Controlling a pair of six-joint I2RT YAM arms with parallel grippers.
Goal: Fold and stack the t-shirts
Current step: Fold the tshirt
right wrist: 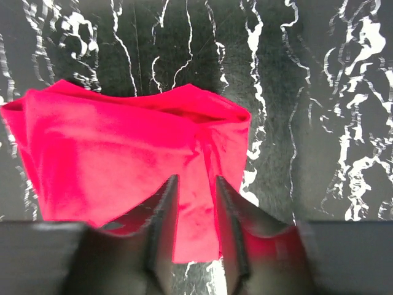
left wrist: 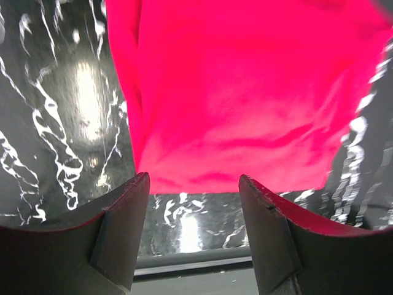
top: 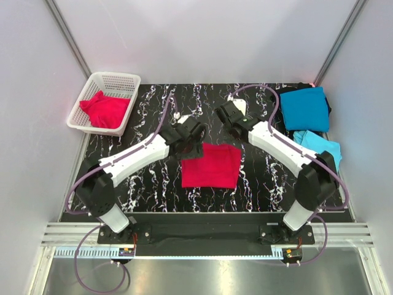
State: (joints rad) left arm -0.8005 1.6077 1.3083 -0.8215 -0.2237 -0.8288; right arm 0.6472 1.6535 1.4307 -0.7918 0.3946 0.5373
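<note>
Top external shows a folded red shirt (top: 210,166) on the table (top: 270,184); left pincer (left wrist: 193,178), released, hangs by its far-left corner, right pincer (right wrist: 196,179), parted and empty, by its far-right corner.

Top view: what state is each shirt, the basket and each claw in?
centre red t-shirt: folded, lying flat
red t-shirt in basket: crumpled
teal-blue t-shirt: folded
sky-blue t-shirt: looks folded, partly hidden
basket: holds one shirt
left gripper: open, empty
right gripper: slightly open, empty

white mesh basket (top: 116,75): far-left corner | black white-veined tabletop (top: 153,184) | grey walls (top: 202,37)
</note>
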